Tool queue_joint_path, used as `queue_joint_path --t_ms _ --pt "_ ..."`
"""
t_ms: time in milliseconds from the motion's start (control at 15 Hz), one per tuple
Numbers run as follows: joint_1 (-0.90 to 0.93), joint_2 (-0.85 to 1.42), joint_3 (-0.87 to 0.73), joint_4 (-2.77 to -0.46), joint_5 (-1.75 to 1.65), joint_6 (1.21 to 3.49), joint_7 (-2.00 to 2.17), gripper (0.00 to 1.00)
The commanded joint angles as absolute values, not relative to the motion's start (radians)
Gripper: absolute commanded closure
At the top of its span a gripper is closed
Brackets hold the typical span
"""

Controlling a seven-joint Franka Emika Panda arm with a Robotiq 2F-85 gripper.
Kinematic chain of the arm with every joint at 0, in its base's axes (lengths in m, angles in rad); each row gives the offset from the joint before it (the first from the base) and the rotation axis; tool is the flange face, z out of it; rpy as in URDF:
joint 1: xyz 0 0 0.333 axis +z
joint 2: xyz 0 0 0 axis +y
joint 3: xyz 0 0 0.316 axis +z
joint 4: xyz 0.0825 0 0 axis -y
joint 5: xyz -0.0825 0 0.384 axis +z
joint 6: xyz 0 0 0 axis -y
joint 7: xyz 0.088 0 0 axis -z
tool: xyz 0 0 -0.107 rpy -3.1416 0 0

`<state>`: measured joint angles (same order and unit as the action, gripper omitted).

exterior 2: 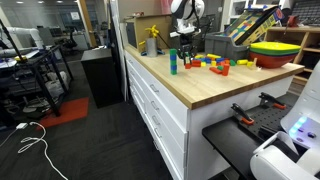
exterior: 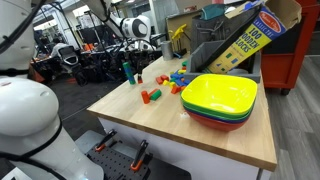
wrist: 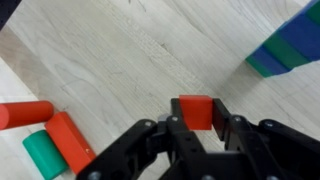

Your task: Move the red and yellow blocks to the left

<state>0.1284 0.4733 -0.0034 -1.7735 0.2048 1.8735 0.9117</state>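
**Handling the Red Block**

The red block [wrist: 196, 108] is sitting between the fingertips of the gripper [wrist: 197, 122], which is clamping it on two opposite flat faces (whether it is resting on the table or lifted clear cannot be told). Being small and apparently solid wood, it is probably light and stiff. Its smooth paint may be slippery, so a centred hold on parallel faces is suiting it best. Yellow blocks are showing by the grey bin. A red cylinder [wrist: 25, 113] is standing and a green cylinder [wrist: 42, 155] is lying nearby.
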Motion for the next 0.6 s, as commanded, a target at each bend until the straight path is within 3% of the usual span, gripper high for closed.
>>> queue_joint_path --t_ms 0,533 --pt "0.113 0.506 -0.025 -1.72 0.256 1.82 1.049 0.91" --pt "0.067 0.503 -0.028 -1.709 0.374 1.867 1.229 0.91"
